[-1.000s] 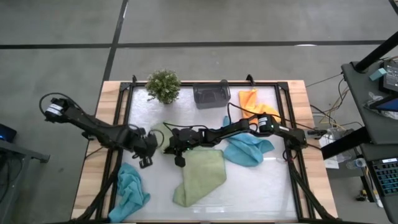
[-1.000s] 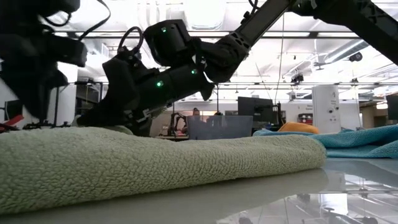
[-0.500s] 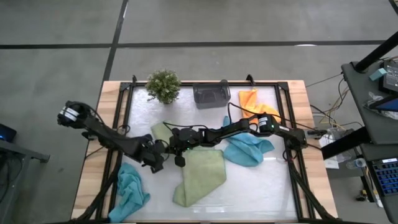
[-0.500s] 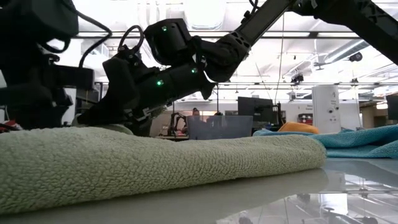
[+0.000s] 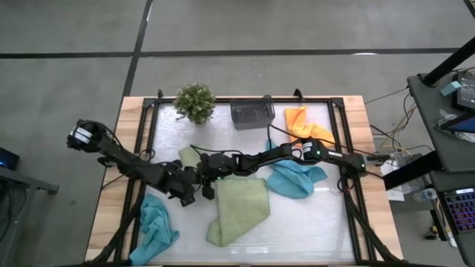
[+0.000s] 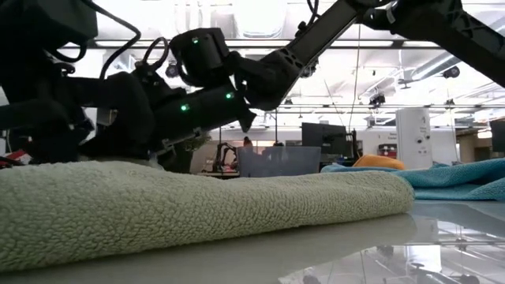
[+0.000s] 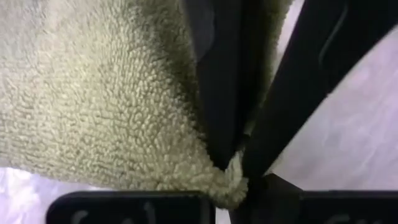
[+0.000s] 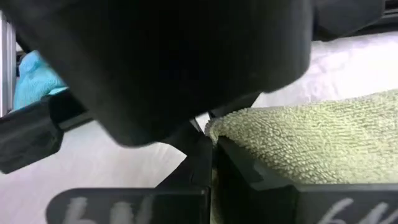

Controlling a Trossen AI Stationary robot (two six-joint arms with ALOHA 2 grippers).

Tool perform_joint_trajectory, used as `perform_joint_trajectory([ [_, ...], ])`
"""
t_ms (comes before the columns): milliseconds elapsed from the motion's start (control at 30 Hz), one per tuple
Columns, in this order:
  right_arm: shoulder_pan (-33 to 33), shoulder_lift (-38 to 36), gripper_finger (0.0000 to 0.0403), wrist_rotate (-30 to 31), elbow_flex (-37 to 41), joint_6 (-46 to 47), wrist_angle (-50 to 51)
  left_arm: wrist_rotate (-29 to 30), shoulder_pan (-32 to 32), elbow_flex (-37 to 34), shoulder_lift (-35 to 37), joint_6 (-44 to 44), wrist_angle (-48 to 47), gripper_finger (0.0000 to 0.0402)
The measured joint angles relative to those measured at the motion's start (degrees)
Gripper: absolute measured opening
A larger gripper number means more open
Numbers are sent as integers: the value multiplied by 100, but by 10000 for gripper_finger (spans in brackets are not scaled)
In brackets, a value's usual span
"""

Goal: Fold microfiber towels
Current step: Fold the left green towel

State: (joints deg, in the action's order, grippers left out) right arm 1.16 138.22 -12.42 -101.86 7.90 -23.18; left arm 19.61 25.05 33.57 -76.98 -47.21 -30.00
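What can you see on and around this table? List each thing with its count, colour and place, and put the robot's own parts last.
Light green towel: one, light green, mid-table toward the near edge, pinched by both claws.
Teal towels: two, teal-blue; one at the near left corner, one right of centre.
Orange towel: one, orange, far right.
Bin: one, grey, far edge, centre.
Potted plant: one, green, far edge, left of the bin.
Table: one, pale top, wooden border.
Left claw: one, dark, shut on the light green towel's corner.
Right claw: one, dark, shut on the same towel, beside the left claw.
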Motion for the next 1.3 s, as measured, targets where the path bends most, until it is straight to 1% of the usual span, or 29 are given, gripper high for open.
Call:
perform_joint_trajectory([
  [167,4,23,9,9,-105,16,198,-433,16,3,71,-47,8,4],
  [267,6,23,19,-5,-135,16,254,-686,14,61,148,-24,-111,4],
  [400,-7,30,57,36,-160,43,462,-1082,20,194,411,-11,-372,4],
  [467,-12,32,81,-12,-160,19,451,-1145,18,249,559,-10,-556,4],
  [633,-5,32,132,-378,-167,-107,448,-1218,18,507,1022,-45,-939,4],
  [800,-7,-71,158,-588,-157,-219,614,-734,20,561,1394,-16,-940,4],
  [967,-5,-397,163,-606,-91,-810,1350,-302,19,549,1511,12,-971,4],
  [1133,-5,-809,152,-607,30,-1306,2057,159,17,543,1476,144,-999,4],
  [1300,-5,-1193,125,-554,148,-1597,2605,667,8,477,1425,167,-949,4],
])
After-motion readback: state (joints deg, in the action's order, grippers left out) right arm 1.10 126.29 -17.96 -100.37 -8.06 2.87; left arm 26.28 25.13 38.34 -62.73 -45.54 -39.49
